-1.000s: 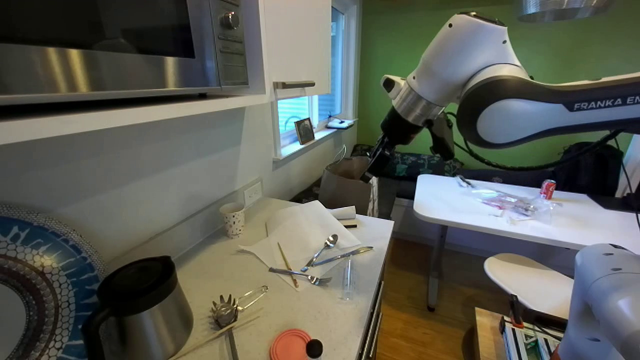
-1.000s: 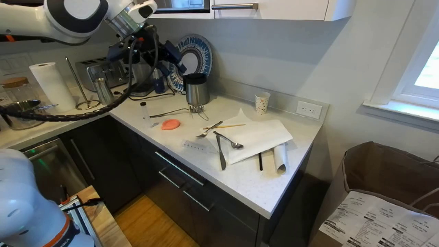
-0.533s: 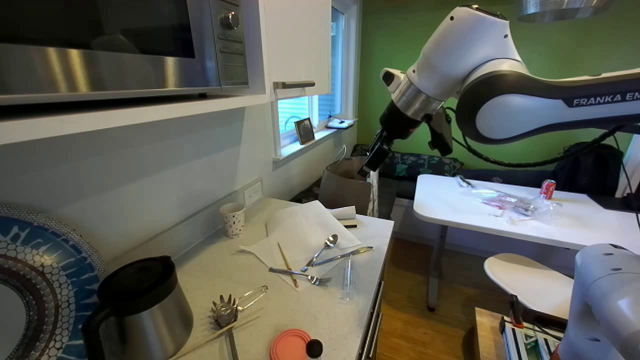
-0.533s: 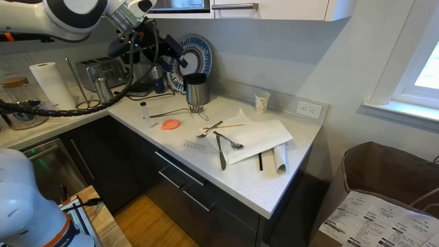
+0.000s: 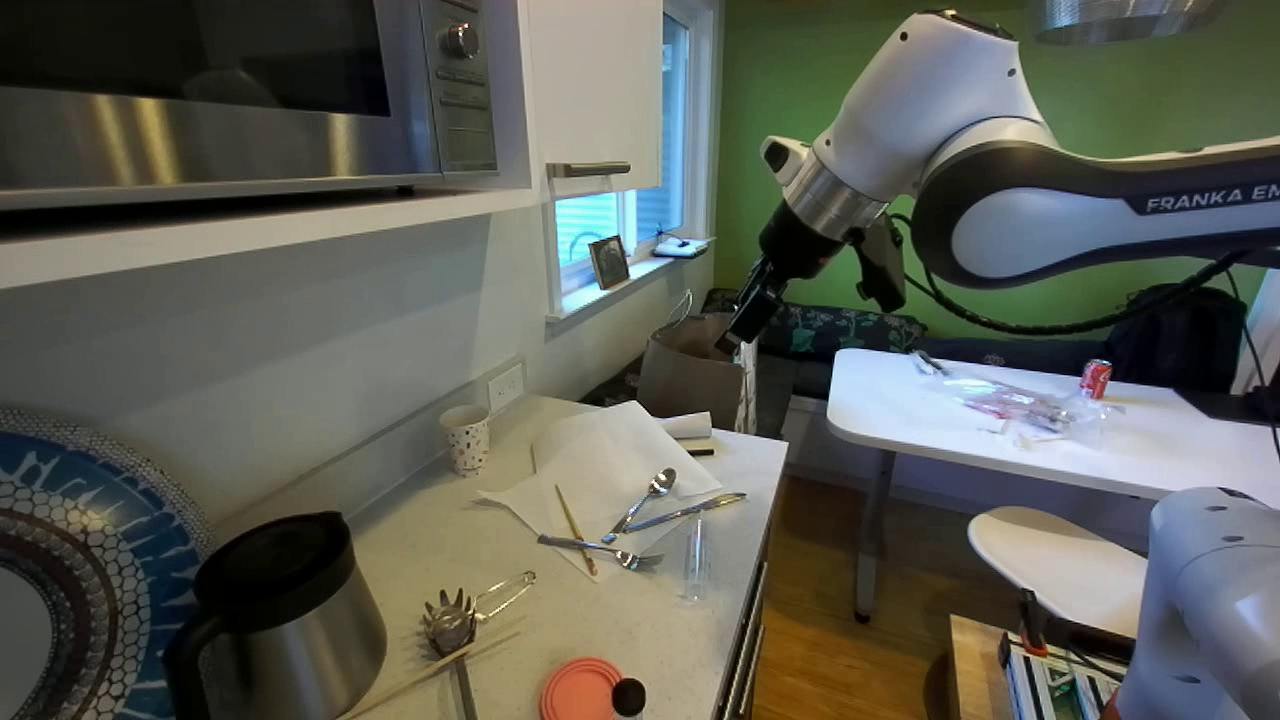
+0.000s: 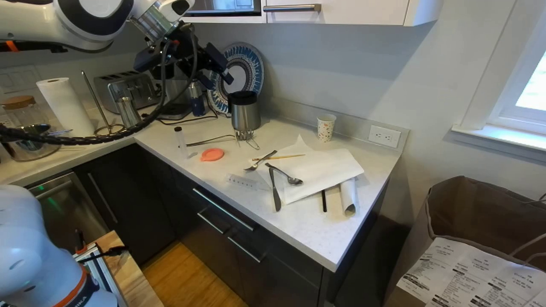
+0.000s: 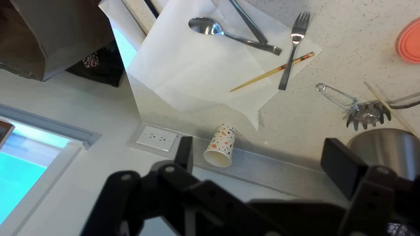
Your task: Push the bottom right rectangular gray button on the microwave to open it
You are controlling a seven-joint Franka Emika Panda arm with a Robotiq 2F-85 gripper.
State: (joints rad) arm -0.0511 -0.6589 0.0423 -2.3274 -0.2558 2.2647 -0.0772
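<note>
At the upper left in an exterior view, the large boxy stainless-steel microwave (image 5: 250, 130) sits on a white shelf (image 5: 300, 233), beside a white cabinet door (image 5: 600, 95) with a metal bar handle (image 5: 589, 170). Its dark glass door (image 5: 190, 50) looks closed, and a brushed-steel band (image 5: 240, 145) streaked with yellowish reflections runs beneath the glass. On the narrow gray control strip (image 5: 455, 92), a round silver knob (image 5: 460, 40) stands above slim buttons (image 5: 460, 78) and a larger rectangular gray button (image 5: 468, 145) at the bottom. The black two-fingered gripper (image 7: 262, 157) hangs in midair, apart from the microwave, its fingers (image 7: 343, 164) spread wide, released.
</note>
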